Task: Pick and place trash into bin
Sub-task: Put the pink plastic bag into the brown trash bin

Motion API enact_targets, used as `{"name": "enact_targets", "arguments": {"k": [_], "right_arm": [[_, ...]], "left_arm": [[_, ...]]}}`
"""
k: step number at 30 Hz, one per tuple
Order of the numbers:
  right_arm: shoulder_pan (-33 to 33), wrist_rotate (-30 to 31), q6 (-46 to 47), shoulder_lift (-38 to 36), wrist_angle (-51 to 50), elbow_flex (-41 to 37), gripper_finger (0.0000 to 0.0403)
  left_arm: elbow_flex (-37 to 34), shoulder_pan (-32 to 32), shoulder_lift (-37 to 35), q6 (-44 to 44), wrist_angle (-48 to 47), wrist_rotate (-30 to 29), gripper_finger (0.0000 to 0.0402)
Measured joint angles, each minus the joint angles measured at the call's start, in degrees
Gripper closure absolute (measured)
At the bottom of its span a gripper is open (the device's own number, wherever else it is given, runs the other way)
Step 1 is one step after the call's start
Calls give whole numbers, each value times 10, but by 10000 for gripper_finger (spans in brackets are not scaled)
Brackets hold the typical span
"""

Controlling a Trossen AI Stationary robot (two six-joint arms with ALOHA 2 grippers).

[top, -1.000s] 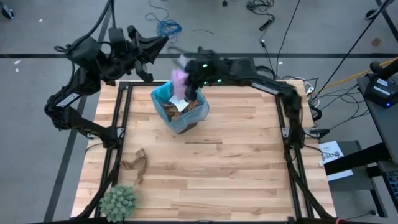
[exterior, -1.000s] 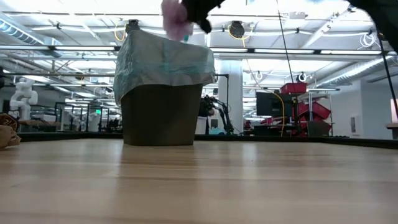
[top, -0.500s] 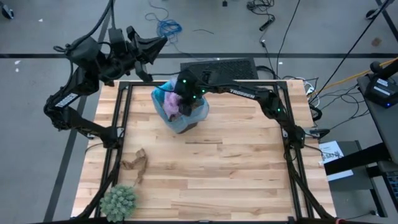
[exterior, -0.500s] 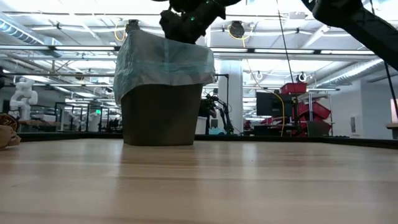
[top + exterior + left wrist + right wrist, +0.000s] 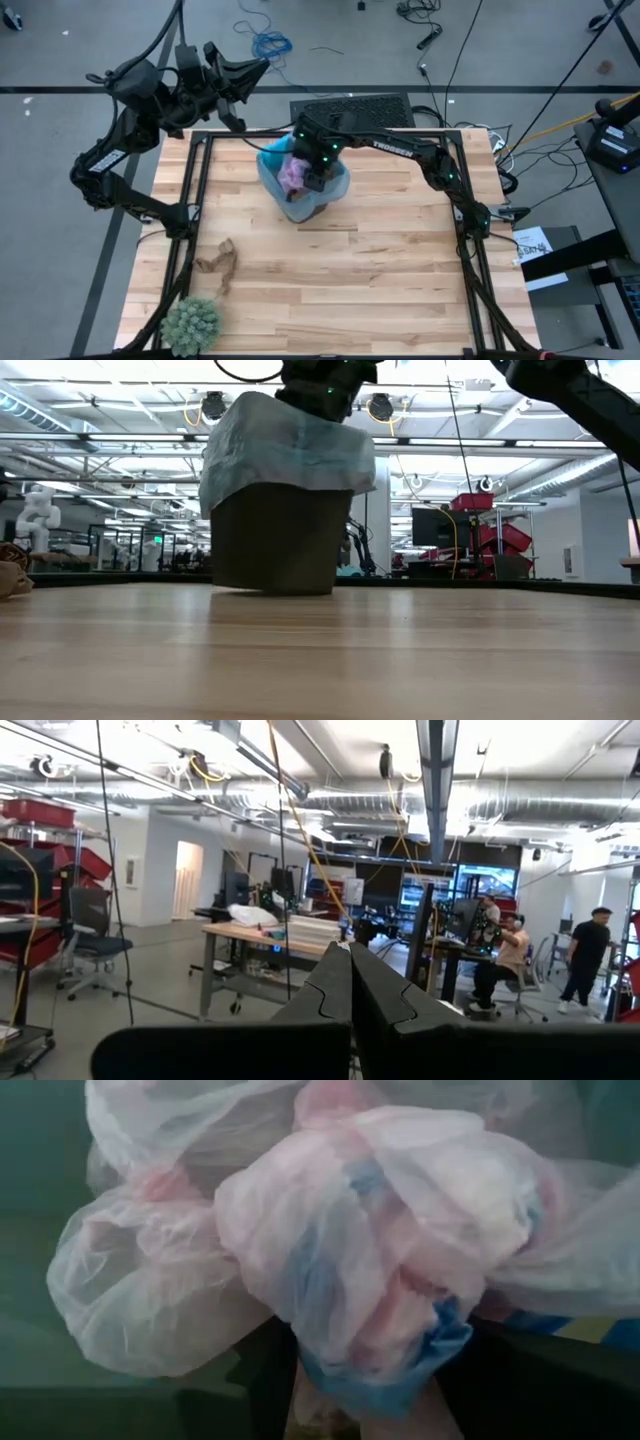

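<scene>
The plant (image 5: 190,323) sits at the near left corner of the table (image 5: 380,280), well apart from the bin (image 5: 303,180), and a brown wad (image 5: 218,262) lies between them, nearer the plant. That wad is the only scrap showing on the wood, so by my reading it is what remains of the task.

At the bin, things have changed within the last second. A second ago the right gripper (image 5: 312,172) was above the bin's far rim with the puff (image 5: 293,173) lifted clear of the bag; now it is down in the bin's mouth and the puff lies inside the blue liner. The bin itself has shifted a little toward the right arm's side, and in the low view it now leans, one edge of its base lifted off the table. The gripper seems to be pressing on or dragging the liner.

The right wrist view is filled by the puff (image 5: 380,1280), crumpled translucent plastic with pink and blue showing through; the right fingers have been parting over this second, but I cannot tell whether they have fully let go.

That means this scrap is as good as delivered, though a careless withdrawal could tip the bin.

Beyond the bin, past the table's far left corner, the left gripper (image 5: 255,68) waits with its fingers pressed together.
</scene>
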Motion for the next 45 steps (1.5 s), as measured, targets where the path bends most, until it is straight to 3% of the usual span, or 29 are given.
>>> {"name": "enact_targets", "arguments": {"k": [5, 11, 22, 28, 36, 39, 42, 45], "right_arm": [[16, -31, -1, -24, -65, -1, 236], [40, -25, -5, -58, -57, -2, 224], [60, 7, -1, -65, -67, -2, 111], [60, 8, -4, -69, -77, -2, 86], [60, 10, -13, -94, -80, -2, 85], [59, 40, -19, -113, -67, -2, 92], [55, 47, -7, -129, -33, -2, 124], [54, 48, 8, -134, 14, 0, 193]], "left_arm": [[0, 0, 0, 0, -1, 0, 402], [0, 0, 0, 1, -1, 0, 402], [0, 0, 0, 0, 0, 0, 402], [0, 0, 0, -3, -1, 0, 402], [0, 0, 0, -3, -4, 0, 402], [0, 0, 0, -3, -5, 0, 402], [0, 0, 0, -3, -4, 0, 402], [0, 0, 0, -3, -4, 0, 402]]}}
